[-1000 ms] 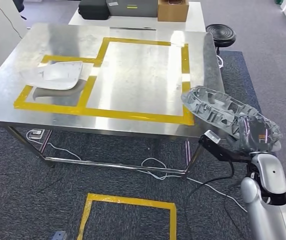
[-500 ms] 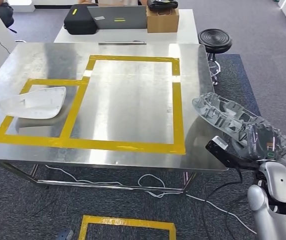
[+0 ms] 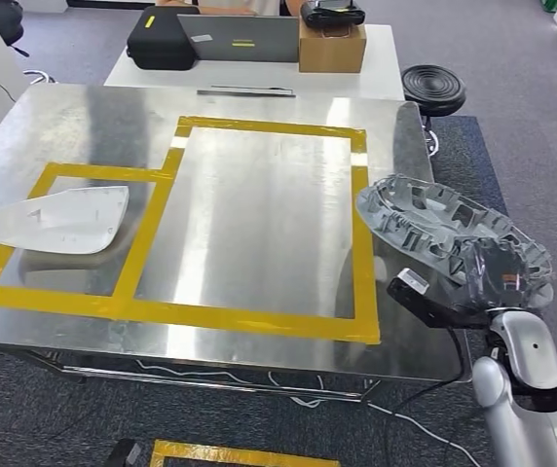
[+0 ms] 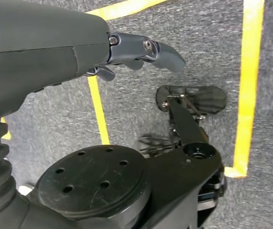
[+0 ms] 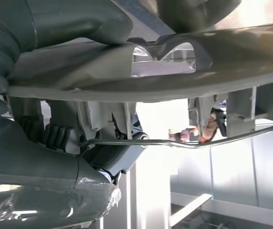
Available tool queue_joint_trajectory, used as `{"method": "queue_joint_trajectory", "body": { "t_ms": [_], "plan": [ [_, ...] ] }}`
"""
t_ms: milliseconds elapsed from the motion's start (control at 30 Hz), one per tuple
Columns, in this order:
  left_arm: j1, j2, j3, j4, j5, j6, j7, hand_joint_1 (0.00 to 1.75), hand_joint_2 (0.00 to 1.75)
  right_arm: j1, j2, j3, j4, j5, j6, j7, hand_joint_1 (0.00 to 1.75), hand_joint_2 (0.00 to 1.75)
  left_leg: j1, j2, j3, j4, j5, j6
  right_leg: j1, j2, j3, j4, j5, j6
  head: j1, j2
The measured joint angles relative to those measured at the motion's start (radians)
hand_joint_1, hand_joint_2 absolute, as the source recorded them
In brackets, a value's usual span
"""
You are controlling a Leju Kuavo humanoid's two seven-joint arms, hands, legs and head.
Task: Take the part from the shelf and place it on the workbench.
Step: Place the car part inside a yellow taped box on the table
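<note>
Part (image 3: 437,226): you can see the grey ribbed piece held in your right hand (image 3: 498,275), fingers wrapped around its near end, hanging over the bench's (image 3: 261,209) right edge. Your left hand (image 4: 142,50) hangs over the carpet, fingers spread and holding nothing. A white cover (image 3: 58,219) lies near the bench's left edge.
</note>
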Motion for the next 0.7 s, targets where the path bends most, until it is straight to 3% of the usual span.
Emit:
{"method": "queue_joint_trajectory", "body": {
  "t_ms": [33,67,133,333,400,500,700],
  "plan": [
    [0.000,0.001,0.000,0.000,-0.002,-0.001,-0.002,0.00,1.75,-0.002,0.000,0.009,0.005,0.001,-0.001,0.000,1.75,1.75,-0.001,-0.002,0.000,0.003,-0.001,-0.005,0.000,-0.001,0.005,-0.044,0.035,-0.001,0.001,0.000],
    [0.000,0.002,0.000,0.001,-0.004,-0.001,-0.004,0.00,1.75,-0.005,0.000,0.018,0.009,0.002,-0.001,0.001,1.75,1.75,-0.003,-0.003,-0.004,0.007,-0.003,-0.009,-0.001,-0.001,0.009,-0.072,0.045,-0.003,0.001,0.000],
    [-0.003,0.006,0.000,0.001,-0.011,-0.001,-0.007,0.00,1.75,-0.012,0.000,0.039,0.017,0.005,0.000,-0.001,1.75,1.75,-0.009,-0.004,-0.014,0.014,0.001,-0.009,-0.002,0.004,0.009,-0.086,0.040,-0.009,-0.001,0.000],
    [-0.017,0.012,-0.003,0.002,-0.031,-0.003,-0.010,0.00,1.75,-0.054,0.000,0.118,0.087,0.010,0.000,-0.018,1.75,1.75,-0.010,0.002,-0.018,0.008,0.021,0.006,0.000,0.014,0.001,-0.085,0.041,-0.028,-0.007,0.000],
    [-0.022,0.013,-0.006,0.002,-0.038,-0.005,-0.010,0.00,1.75,-0.082,0.005,0.144,0.124,-0.001,-0.001,-0.025,1.75,1.75,-0.006,0.005,-0.014,-0.001,0.019,-0.004,0.005,0.014,-0.001,-0.084,0.041,-0.036,-0.008,0.000],
    [-0.026,0.014,-0.012,0.004,-0.044,-0.007,-0.011,0.00,1.75,-0.118,0.017,0.176,0.172,-0.009,-0.004,-0.028,1.75,1.75,0.001,0.006,-0.012,-0.006,0.018,-0.028,0.010,0.014,-0.001,-0.083,0.042,-0.040,-0.007,0.000],
    [-0.029,0.015,-0.020,0.008,-0.054,-0.026,-0.017,0.00,1.75,-0.185,0.058,0.245,0.273,-0.031,-0.015,-0.060,1.75,1.75,0.001,0.006,-0.012,-0.005,0.020,-0.036,0.011,0.013,0.000,-0.083,0.045,-0.043,-0.007,0.000]
  ]
}}
